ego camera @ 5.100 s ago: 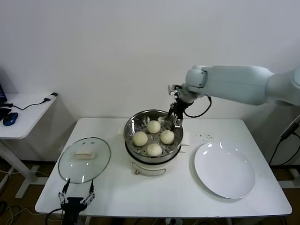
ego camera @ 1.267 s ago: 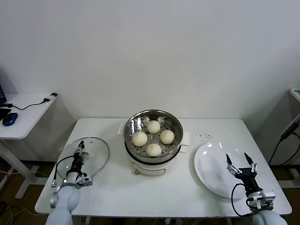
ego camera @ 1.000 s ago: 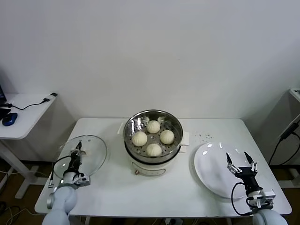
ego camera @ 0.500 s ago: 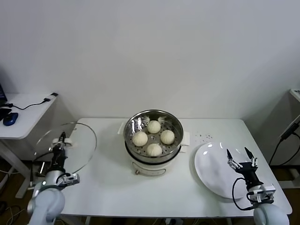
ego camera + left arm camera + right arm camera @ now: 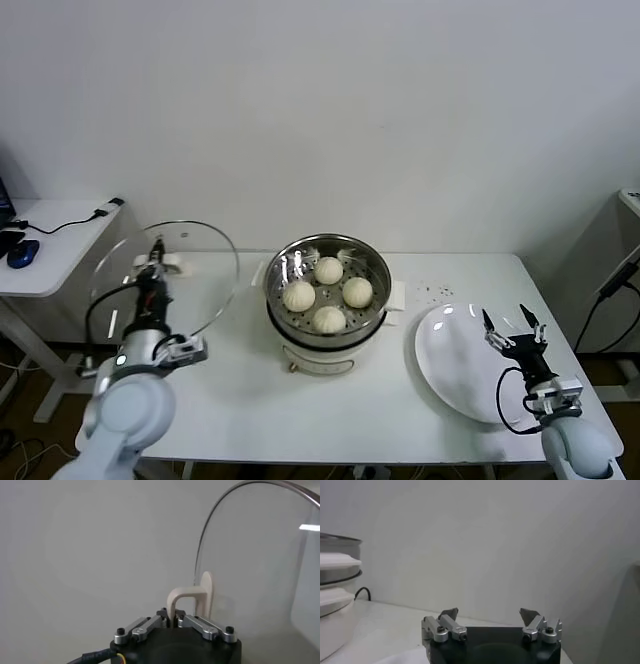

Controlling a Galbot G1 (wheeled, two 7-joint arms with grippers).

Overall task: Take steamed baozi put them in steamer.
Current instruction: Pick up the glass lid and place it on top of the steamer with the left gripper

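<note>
Left of the round steel steamer (image 5: 327,268), the left gripper (image 5: 155,268), fingers clamped on the round glass lid's white handle (image 5: 191,599), is now raising it upright; the right gripper (image 5: 511,331) is idling open-fingered over the white plate (image 5: 460,370), its arm cropped.

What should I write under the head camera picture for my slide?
Left gripper lifts the glass lid by its handle; four baozi sit in the steamer.

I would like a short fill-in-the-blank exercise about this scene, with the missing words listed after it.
1. The steamer holds ____ steamed baozi.
2. The left gripper is shut on the white handle of the glass ____.
3. The right gripper hovers with open fingers over the white ____.
4. The plate has ____ baozi on it.

Missing words: four; lid; plate; no
</note>
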